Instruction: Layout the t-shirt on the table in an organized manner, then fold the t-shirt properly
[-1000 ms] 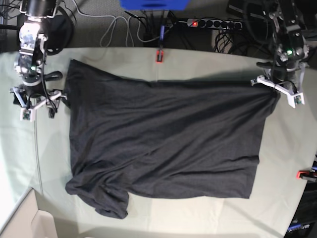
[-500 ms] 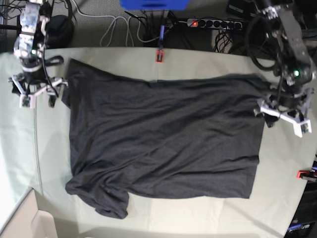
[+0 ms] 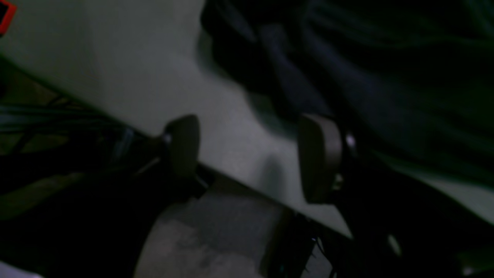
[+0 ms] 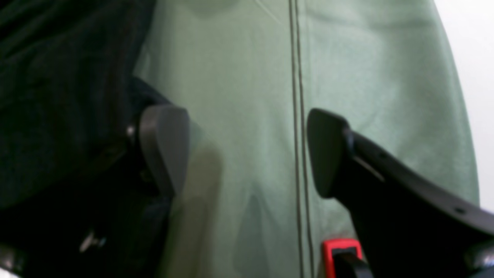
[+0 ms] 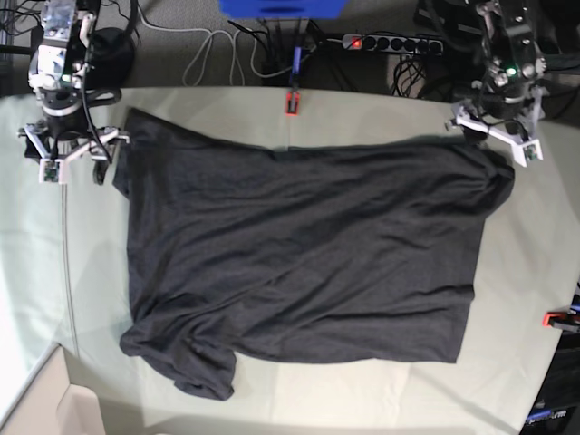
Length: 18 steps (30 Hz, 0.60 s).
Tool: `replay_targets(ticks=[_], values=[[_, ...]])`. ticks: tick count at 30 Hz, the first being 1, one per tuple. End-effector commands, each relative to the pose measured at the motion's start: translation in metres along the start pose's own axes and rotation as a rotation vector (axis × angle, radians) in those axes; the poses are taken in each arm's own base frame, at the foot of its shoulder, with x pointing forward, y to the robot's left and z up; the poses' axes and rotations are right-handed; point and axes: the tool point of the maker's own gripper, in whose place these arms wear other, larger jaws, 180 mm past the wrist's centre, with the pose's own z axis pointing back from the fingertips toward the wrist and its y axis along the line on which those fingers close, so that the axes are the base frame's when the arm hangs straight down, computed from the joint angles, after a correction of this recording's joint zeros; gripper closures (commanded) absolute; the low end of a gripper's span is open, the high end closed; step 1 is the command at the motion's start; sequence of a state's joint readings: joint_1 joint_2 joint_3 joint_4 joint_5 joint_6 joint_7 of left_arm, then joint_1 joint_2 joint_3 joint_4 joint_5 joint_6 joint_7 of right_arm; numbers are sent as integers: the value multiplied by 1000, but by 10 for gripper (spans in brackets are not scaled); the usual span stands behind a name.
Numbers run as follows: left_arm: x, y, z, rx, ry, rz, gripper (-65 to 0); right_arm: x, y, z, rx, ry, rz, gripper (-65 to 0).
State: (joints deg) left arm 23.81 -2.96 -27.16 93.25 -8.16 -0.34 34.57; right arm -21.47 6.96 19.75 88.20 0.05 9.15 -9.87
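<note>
The dark t-shirt [image 5: 299, 263] lies spread across the table [image 5: 526, 272], with a bunched sleeve at the near left and a bulging corner at the far right. My left gripper [image 5: 491, 138] hangs open just over that far right corner, holding nothing. In the left wrist view its fingers [image 3: 318, 158] straddle bare table [image 3: 115, 58] at the edge, with the t-shirt [image 3: 347, 77] just beyond them. My right gripper [image 5: 72, 168] stands open beside the shirt's far left corner. In the right wrist view the gripper [image 4: 245, 150] is over bare table [image 4: 239, 77], and the t-shirt [image 4: 58, 96] lies to the left.
Red clamps sit at the table's far edge [image 5: 291, 101] and right edge [image 5: 555, 318]; another clamp [image 4: 339, 251] shows below my right fingers. A power strip [image 5: 390, 43] and cables lie beyond the table. A cardboard box [image 5: 54, 408] is at the near left corner.
My left gripper has let go of the shirt's far right corner, dipped toward me, then come back to the far edge. The right gripper has drifted toward the far edge, staying open.
</note>
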Motion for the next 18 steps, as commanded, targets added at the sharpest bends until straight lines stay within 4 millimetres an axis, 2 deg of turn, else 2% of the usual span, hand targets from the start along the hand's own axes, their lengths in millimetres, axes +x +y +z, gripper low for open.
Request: replay_targets(ticks=[1,10,12,14,15,18], values=[[15,-4,-1,-6,-55,8,-419,11,-6,1,-10,-38,7,-485],[12,-24,-28,-33,-23,74,-419,9,-5,1,-10,-35,3,-485],[11,-26,-32,-35,-16,78,-401,2,-5,5,-9,-19,8,-485],[12,-27,-32,-37,-16,78,-335,1,-6,6,-9,-16,11,-485],[15,-27,-31,-37,-23,77,-274,1,-6,6,-9,-16,11,-485],[24,-25,-26,-36,-49,73,-1,0,-6,7,-9,-13,11,-485]])
